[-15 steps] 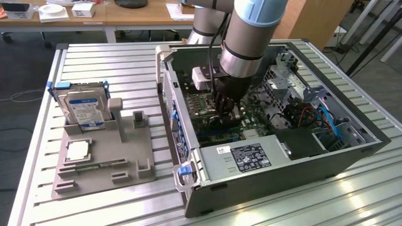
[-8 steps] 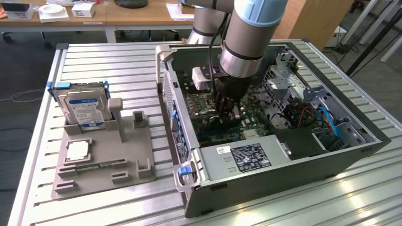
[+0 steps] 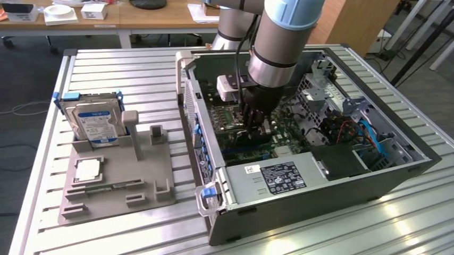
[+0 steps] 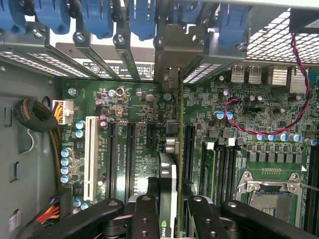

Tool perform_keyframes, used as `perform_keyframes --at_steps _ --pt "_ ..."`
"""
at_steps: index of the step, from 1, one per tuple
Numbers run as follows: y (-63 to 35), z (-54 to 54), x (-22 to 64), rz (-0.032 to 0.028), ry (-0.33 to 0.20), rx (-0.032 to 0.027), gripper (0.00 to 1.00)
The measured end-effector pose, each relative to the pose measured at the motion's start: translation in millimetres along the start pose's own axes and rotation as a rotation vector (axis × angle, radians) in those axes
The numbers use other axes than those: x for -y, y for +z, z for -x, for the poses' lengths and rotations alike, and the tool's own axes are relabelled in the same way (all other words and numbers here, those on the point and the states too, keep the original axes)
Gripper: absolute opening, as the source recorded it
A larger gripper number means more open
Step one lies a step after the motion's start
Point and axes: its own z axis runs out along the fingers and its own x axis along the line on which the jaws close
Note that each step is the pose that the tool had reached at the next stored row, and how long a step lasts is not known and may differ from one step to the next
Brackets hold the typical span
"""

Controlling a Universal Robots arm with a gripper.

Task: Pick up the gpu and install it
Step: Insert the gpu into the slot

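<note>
The gpu (image 4: 168,172) appears edge-on in the wrist view, a thin dark card standing upright over the green motherboard (image 4: 134,104), among the black expansion slots. Its pale metal end bracket (image 4: 169,47) reaches up to the row of slot covers with blue clips. My gripper (image 4: 172,211) is shut on the card, with one black finger on each side of it. In the exterior view the gripper (image 3: 254,121) is deep inside the open computer case (image 3: 319,207), and the dark gpu (image 3: 245,139) hangs just below it against the board.
A grey fixture (image 3: 142,180) on the exterior view's left holds a silver hard drive (image 3: 92,119), a processor chip (image 3: 86,170) and a memory stick (image 3: 106,187). Inside the case are the power supply (image 3: 284,178), drive cage cables (image 3: 369,135), an empty processor socket (image 4: 269,199) and a red-black wire (image 4: 259,134).
</note>
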Motion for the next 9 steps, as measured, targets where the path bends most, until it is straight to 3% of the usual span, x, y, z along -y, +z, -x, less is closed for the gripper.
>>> perform_keyframes --at_steps 9 --pt "-0.1 -0.1 2.1 0.0004 0.000 -0.0004 0.27"
